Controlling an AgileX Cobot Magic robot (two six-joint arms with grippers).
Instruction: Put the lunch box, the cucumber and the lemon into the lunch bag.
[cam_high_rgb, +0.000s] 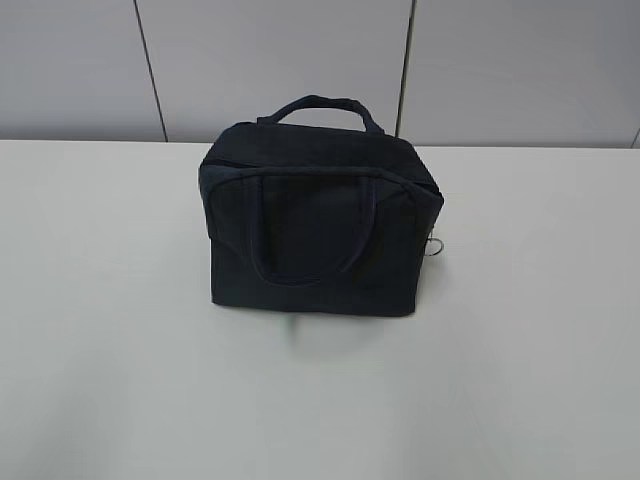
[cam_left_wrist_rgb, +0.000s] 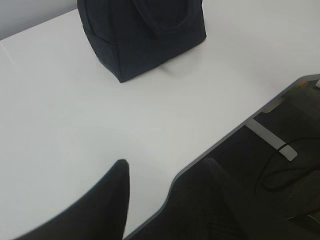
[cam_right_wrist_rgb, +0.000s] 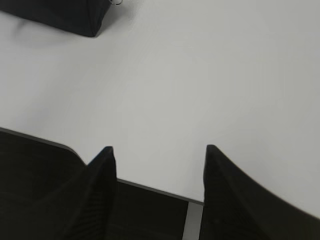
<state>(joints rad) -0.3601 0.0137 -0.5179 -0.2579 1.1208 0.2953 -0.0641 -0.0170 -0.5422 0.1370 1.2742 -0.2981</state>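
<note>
The dark navy lunch bag (cam_high_rgb: 320, 230) stands upright in the middle of the white table, one loop handle lying against its front and the other raised behind. Its top looks closed, and a metal ring pull (cam_high_rgb: 437, 247) hangs at its right end. The lunch box, the cucumber and the lemon are out of view. Neither arm shows in the exterior view. My left gripper (cam_left_wrist_rgb: 165, 167) hangs open over the table's near edge, far from the lunch bag (cam_left_wrist_rgb: 145, 35), with nothing between its fingers. My right gripper (cam_right_wrist_rgb: 158, 148) is open and empty too; a corner of the lunch bag (cam_right_wrist_rgb: 65, 15) shows at the upper left.
The white table (cam_high_rgb: 110, 380) runs back to a grey panelled wall (cam_high_rgb: 500, 70). Its near edge (cam_left_wrist_rgb: 225, 140) crosses the left wrist view, with dark floor, a metal strut and cables (cam_left_wrist_rgb: 280, 165) below it. The table's edge (cam_right_wrist_rgb: 150, 187) also runs under the right gripper.
</note>
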